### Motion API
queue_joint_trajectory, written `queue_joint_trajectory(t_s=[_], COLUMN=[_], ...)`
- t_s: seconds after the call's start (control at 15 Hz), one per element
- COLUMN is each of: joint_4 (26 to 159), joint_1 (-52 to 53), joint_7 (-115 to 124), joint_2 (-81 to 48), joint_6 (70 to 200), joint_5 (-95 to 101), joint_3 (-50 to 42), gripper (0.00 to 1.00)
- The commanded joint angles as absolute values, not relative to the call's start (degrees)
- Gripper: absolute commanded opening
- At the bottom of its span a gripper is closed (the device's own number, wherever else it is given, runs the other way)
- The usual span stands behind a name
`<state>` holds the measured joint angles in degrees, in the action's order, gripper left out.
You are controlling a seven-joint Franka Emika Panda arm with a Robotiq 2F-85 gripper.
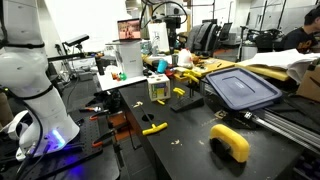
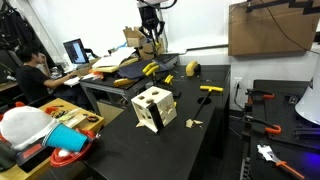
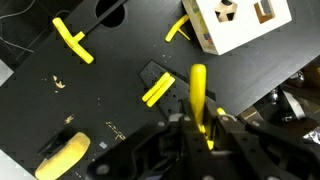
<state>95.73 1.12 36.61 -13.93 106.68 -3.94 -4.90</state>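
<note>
fingers [image 3: 176, 140] almost closed, clamped on a yellow bar [image 3: 198, 95], up above the black surface [image 3: 110, 100]; wooden box [image 3: 240, 25] sits near its edge.

The bar [image 3: 198, 95] pinched in the gripper [image 3: 203, 128] looks like smooth, slightly glossy yellow plastic. The gripper itself is matt black. Beneath it the table [image 3: 110, 75] is matt black. The box [image 3: 240, 30] just beyond is pale, unvarnished wood. The T-shaped tool handles on the table look like the same yellow plastic.
</note>
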Motion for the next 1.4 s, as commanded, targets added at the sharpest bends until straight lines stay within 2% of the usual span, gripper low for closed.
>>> queue_joint_trajectory(t_s=[0.0, 1.33], joint_4=[95.4, 84.9], joint_1=[2.0, 2.1], joint_7=[40.9, 56.7], joint_2=[-14.6, -26.5], joint_6=[108.0, 108.4], joint_5=[-1.8, 1.7], joint_3=[-4.6, -6.5], gripper=[0.04, 0.04])
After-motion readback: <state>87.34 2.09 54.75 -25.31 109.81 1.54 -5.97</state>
